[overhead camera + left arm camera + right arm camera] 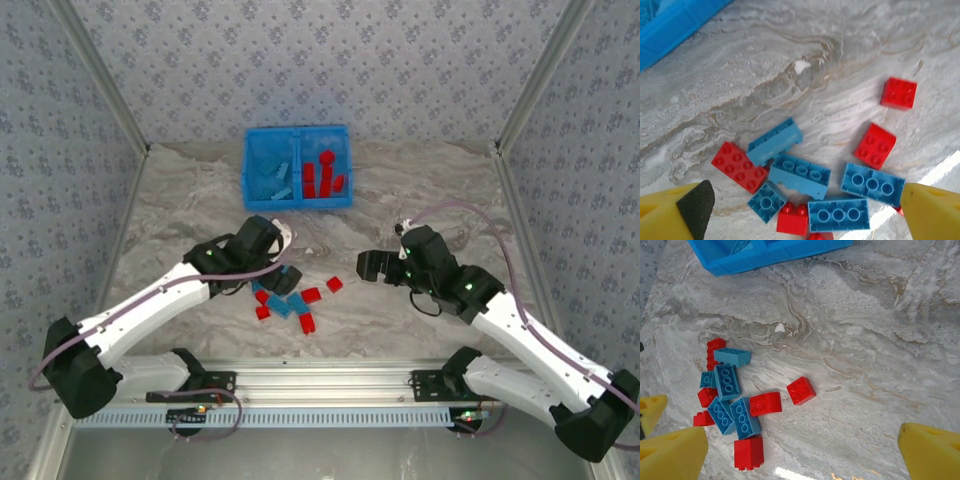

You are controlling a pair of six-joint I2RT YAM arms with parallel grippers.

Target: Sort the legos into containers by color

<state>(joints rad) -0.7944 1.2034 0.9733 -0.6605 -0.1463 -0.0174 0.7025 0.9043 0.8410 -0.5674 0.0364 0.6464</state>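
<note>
The loose legos (800,175) lie right below the left tool (810,212), open wide and empty, while the right tool (802,452), open too, hangs farther off to their right.

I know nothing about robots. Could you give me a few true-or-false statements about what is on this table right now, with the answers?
1. The right compartment of the blue bin holds red bricks. True.
2. The left compartment holds red bricks too. False: it holds light blue bricks.
3. Every brick is already in the bin. False: a loose pile of red and blue bricks lies on the table.
4. Both arms' jaws stand open and hold nothing. True.
5. One red brick lies a little apart from the pile. True.
</note>
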